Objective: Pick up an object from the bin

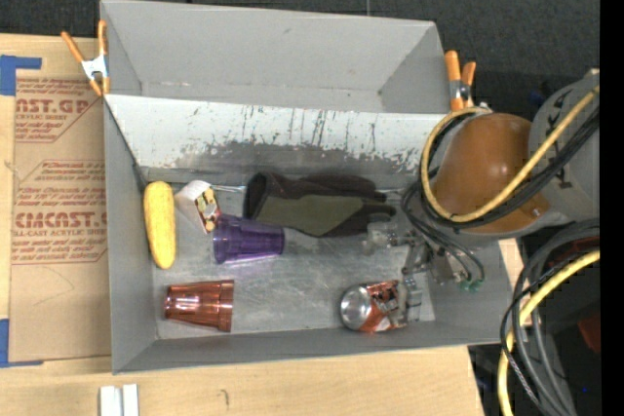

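We take the purple cup, lying on its side on the floor of the grey bin, as our mark. Farthest left of the purple cup, against the bin's left wall, lies a yellow corn cob, running front to back. Also left of the purple cup, but nearer the front wall and apart from it, a red cup lies on its side. A small white carton sits just beside the purple cup's left end, toward the back wall; we cannot tell whether the two touch.

Right of the purple cup and toward the back, a dark glove lies spread out, its left end close to the cup. Further right of the purple cup, near the front wall and well apart from it, lies a crushed can, silver with red. The gripper is down at this can's right end, close against it. We cannot tell whether the gripper stands wide, narrow or closed on the can. Far right of the purple cup we see the arm's orange cover and its cables.
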`<state>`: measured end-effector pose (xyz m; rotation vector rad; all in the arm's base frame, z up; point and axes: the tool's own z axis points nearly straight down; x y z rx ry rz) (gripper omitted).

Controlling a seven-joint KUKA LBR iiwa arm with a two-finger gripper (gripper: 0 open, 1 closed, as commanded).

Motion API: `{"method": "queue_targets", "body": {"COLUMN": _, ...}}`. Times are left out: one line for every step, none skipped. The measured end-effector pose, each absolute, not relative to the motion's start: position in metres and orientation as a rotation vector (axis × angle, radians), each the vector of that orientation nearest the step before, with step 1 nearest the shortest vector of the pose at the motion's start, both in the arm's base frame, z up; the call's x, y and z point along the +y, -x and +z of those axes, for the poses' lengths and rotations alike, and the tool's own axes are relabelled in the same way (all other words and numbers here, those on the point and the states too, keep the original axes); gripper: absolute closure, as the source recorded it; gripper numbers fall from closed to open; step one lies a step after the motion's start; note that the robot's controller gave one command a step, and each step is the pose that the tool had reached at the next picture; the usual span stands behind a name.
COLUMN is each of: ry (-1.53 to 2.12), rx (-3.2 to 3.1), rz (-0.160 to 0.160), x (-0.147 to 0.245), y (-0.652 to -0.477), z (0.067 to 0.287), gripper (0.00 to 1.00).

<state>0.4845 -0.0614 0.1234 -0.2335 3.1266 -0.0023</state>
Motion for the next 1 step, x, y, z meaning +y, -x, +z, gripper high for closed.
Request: {"method": "queue_targets", "body": {"ry": 0.372, "rx": 3.115, "rz": -0.001, "x": -0.0544, "y": -0.4845, "z": 0.0735, "gripper": 1.00}}
